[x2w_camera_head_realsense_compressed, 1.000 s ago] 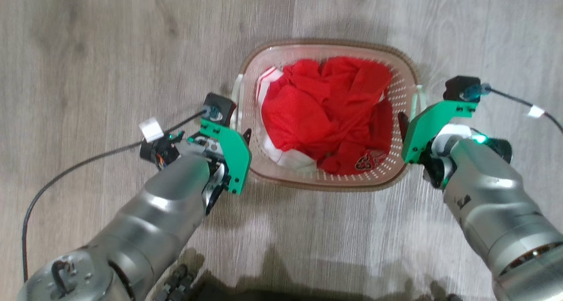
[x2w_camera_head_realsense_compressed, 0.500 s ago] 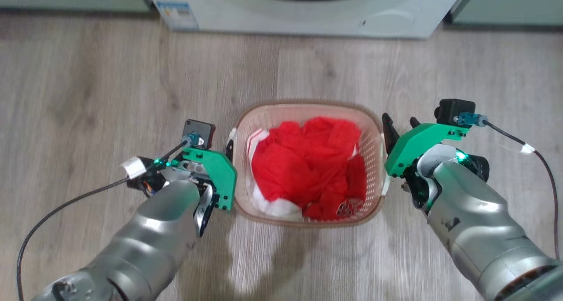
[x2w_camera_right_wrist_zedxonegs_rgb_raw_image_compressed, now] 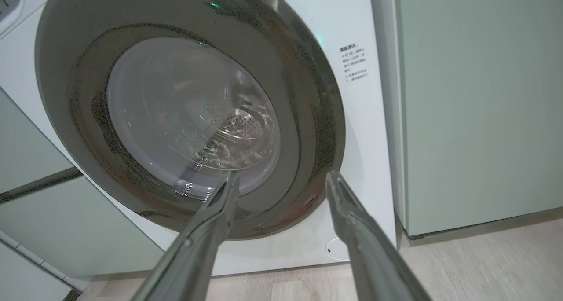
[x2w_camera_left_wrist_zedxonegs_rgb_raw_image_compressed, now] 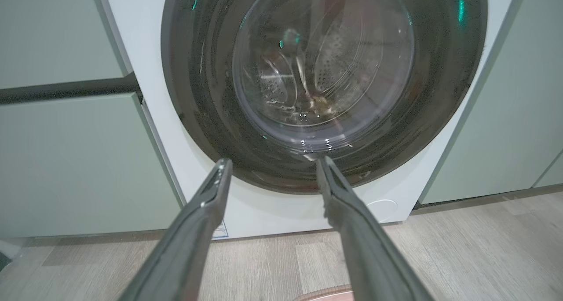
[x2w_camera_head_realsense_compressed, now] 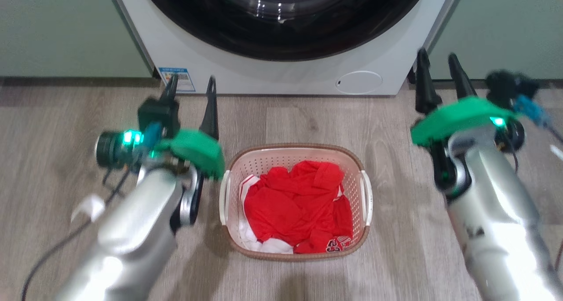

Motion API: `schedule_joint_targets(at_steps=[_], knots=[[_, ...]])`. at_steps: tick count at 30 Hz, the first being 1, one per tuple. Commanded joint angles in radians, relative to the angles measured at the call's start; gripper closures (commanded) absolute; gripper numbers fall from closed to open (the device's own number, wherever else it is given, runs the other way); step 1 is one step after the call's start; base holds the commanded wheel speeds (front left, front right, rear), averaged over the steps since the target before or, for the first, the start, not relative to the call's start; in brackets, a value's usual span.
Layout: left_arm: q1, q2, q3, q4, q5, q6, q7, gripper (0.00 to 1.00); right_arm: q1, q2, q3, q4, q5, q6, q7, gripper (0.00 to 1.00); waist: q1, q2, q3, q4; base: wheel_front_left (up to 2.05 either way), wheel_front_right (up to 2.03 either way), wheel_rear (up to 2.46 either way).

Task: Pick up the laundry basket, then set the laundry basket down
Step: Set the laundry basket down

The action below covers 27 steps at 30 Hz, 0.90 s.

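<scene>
Well, the small pink perforated plastic laundry basket [x2w_camera_head_realsense_compressed: 294, 148] sits on the grey wood-plank floor [x2w_camera_head_realsense_compressed: 396, 248] between the arms, while the left hand [x2w_camera_head_realsense_compressed: 191, 82] and right hand [x2w_camera_head_realsense_compressed: 437, 56], both spread open and empty, point at the white front-loading washer [x2w_camera_head_realsense_compressed: 264, 78], which a forward drift might strike.

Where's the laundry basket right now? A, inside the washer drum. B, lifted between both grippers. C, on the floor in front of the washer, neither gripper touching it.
C: the laundry basket sits on the floor before the washer, with the left gripper and right gripper both open and apart from its handles.
</scene>
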<state>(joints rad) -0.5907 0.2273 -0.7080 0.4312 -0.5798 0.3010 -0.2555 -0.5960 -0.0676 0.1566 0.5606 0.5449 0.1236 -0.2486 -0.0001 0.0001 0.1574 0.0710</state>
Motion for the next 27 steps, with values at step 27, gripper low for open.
schedule_joint_targets(at_steps=[27], knots=[[0.502,-0.073,0.356,-0.38,0.323,-0.109,-0.006,0.0,0.512,0.017,-0.102,-0.468,-0.093,0.007,-0.013,0.0,0.0001,-0.0001,-0.092,0.012,0.0,0.0,0.0]])
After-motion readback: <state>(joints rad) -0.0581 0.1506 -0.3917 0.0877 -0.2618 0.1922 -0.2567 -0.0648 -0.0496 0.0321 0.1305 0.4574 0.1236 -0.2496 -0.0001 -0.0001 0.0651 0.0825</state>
